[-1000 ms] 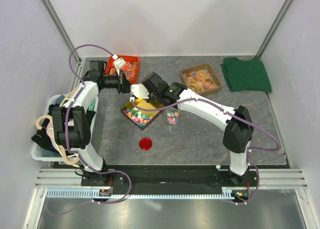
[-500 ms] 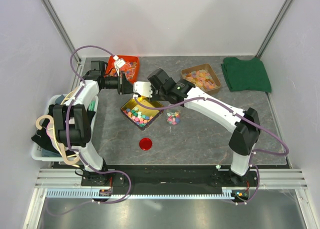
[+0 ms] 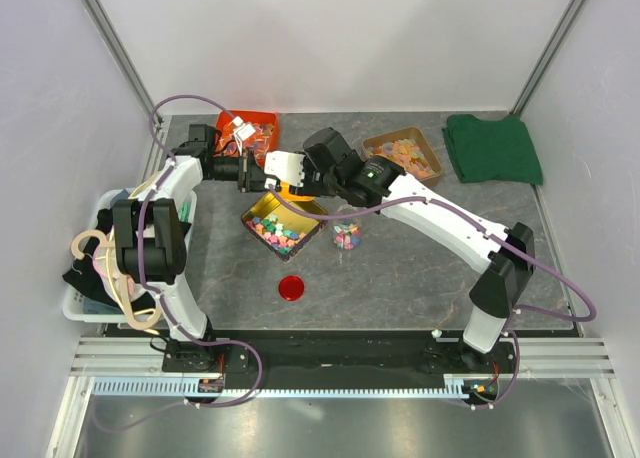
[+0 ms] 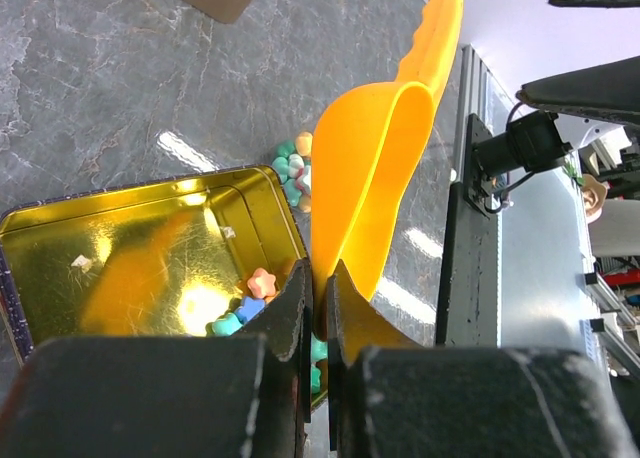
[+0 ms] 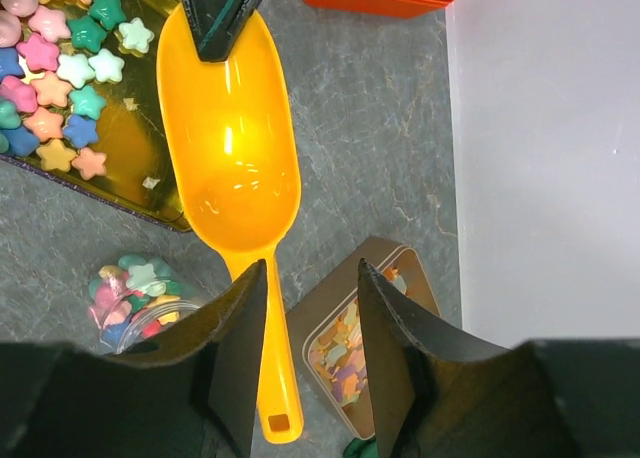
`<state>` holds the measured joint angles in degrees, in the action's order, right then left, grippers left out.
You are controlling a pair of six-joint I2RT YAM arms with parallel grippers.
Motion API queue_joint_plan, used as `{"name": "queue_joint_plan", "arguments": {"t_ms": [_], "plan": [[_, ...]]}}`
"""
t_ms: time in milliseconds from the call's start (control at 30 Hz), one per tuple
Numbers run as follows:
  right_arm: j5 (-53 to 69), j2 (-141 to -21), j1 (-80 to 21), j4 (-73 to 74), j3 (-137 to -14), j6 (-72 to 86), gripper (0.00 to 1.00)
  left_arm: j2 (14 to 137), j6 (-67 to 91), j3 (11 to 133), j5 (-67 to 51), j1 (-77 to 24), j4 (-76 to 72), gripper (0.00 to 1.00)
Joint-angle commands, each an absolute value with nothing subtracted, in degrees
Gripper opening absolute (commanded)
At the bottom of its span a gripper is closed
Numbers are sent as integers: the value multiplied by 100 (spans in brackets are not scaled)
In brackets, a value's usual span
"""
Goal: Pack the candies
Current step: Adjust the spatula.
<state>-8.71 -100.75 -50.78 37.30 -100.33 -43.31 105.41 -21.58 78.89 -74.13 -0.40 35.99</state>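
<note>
1. The left arm [image 3: 165, 193] rises from its base, then bends right at the elbow, with the forearm pointing at the orange scoop [image 5: 235, 168].
2. The left gripper [image 4: 318, 278] pinches the thin front rim of the scoop's bowl, at the end opposite the handle.
3. The right arm [image 3: 440, 218] stretches diagonally from its base, with its wrist over the scoop's handle end.
4. The right gripper [image 5: 310, 278] has its jaws parted and clear of the scoop's handle, with a gap between them and it.
</note>
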Motion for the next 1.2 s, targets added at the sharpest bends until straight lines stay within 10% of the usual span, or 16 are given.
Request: {"name": "queue_joint_plan", "arguments": {"t_ms": [0, 1167], "plan": [[-589, -9853, -5080, 3778, -10116, -4368, 49, 10529, -2557, 8200, -7866, -35, 3946, 2], [-870, -9817, -4992, 3481, -9625, -4755, 55, 10810, -3752, 9000, -8218, -9, 5739, 2]]}}
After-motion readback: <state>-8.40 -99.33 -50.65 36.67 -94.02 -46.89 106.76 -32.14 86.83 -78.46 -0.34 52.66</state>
